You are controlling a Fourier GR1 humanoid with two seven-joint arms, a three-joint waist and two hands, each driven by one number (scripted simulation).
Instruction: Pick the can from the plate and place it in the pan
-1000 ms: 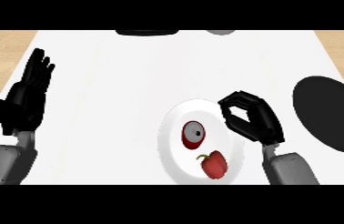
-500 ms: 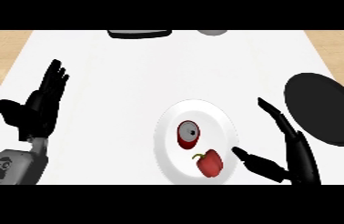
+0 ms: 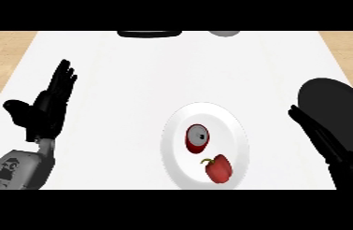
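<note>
The can (image 3: 196, 139) is where you need to look first: it stands upright on the white plate (image 3: 228, 119) a little below and right of the middle of the frame, and you see its grey top with a small dark spot and its red side below that. Beside it on the same plate, toward the lower right, lies a red pepper (image 3: 220, 168) with a green stem; the two are close, but you cannot tell whether they touch. The pan (image 3: 329, 103) shows as a black rounded shape at the right edge, well apart from the plate, and you can see nothing in the part of it that shows. Your right hand (image 3: 322, 135) comes in at the lower right edge, its fingers straight and together, pointing up and left, lying over the pan's lower left part; it holds nothing and is clear of the plate. Your left hand (image 3: 48, 105) rests at the left of the frame, fingers straight and pointing up, thumb spread out to the left, holding nothing, with the grey forearm (image 3: 24, 168) below it in the lower left corner. Everything sits on the white counter (image 3: 138, 75), which has a wooden strip at each upper corner. At the top edge you see part of a dark flat object (image 3: 150, 33) and part of a grey round one (image 3: 224, 32), both cut off.
</note>
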